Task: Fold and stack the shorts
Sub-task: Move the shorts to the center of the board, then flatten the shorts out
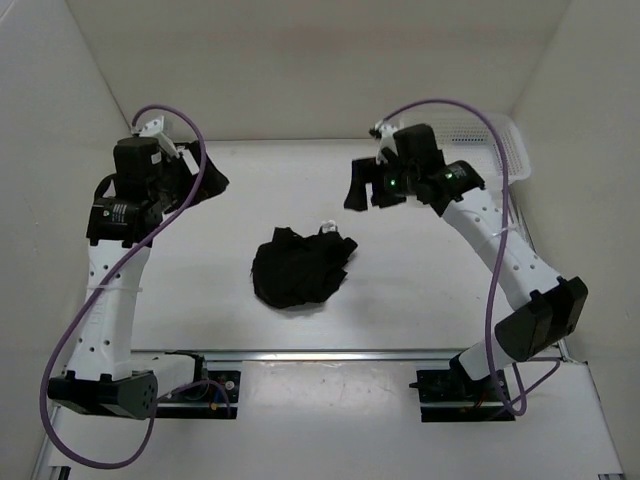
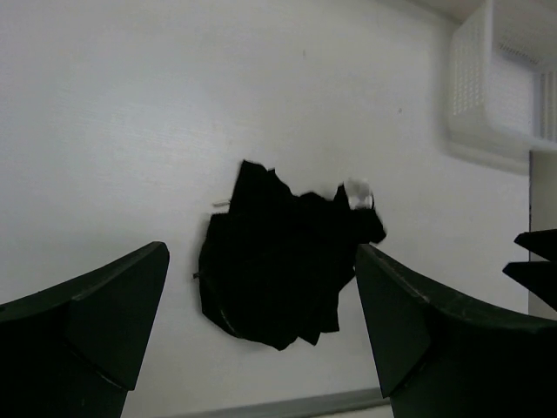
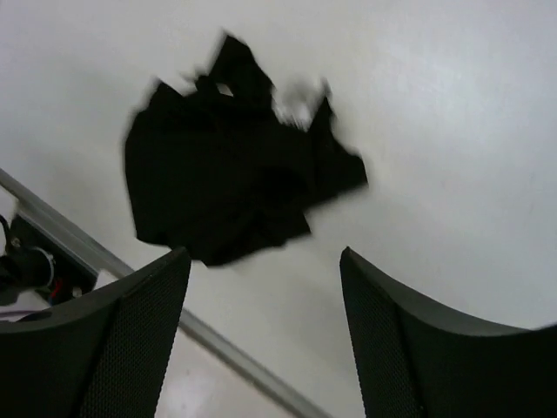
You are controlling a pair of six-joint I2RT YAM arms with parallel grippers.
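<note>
Lying crumpled on the white bench [image 1: 420,290], the plain black soft fabric shorts [image 1: 300,268] sit below the left claw [image 2: 261,252] and right claw [image 3: 263,254], both spread, empty. Pinching that wad may catch several layers, lifting a lump.

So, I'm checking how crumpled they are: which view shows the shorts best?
Top external: the shorts lie whole, unobstructed and sharp. Left wrist shows them larger, framed by its fingers; right wrist shows them blurred.
</note>
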